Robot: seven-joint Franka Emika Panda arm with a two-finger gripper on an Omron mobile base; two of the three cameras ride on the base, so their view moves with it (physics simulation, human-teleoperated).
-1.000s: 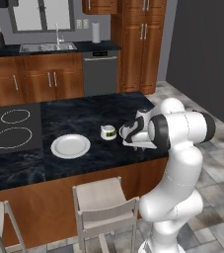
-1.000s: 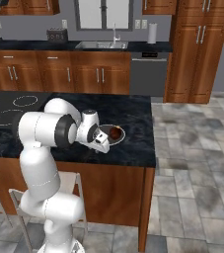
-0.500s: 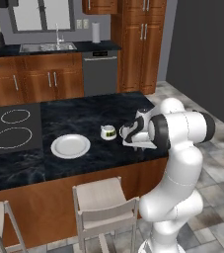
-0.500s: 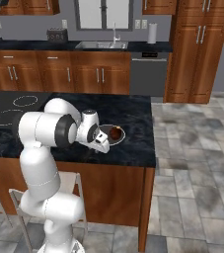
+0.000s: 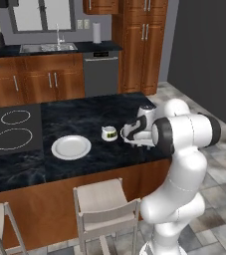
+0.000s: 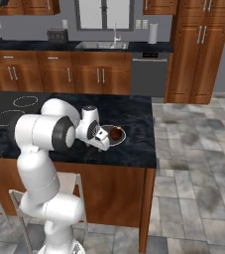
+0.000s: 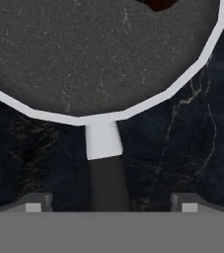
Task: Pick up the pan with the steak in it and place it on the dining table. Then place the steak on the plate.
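Resting the pan on the dining table, steak yet to move

From the left base view, my gripper (image 5: 130,133) hangs low over the dining table (image 5: 84,164); the plate (image 5: 71,147) sits apart, bare. From the right, the pan (image 6: 115,134) sits down with the steak (image 6: 116,133) inside. Along my hand, fingers (image 7: 34,203) stand wide either side of the handle, gripping nothing. Plating remains.

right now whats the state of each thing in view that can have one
pan: resting on the dining table, handle between the open jaws
steak: in the pan, not on the plate
plate: empty, flat on the table
gripper: open, jaws either side of the pan handle
small cup: upright beside the plate
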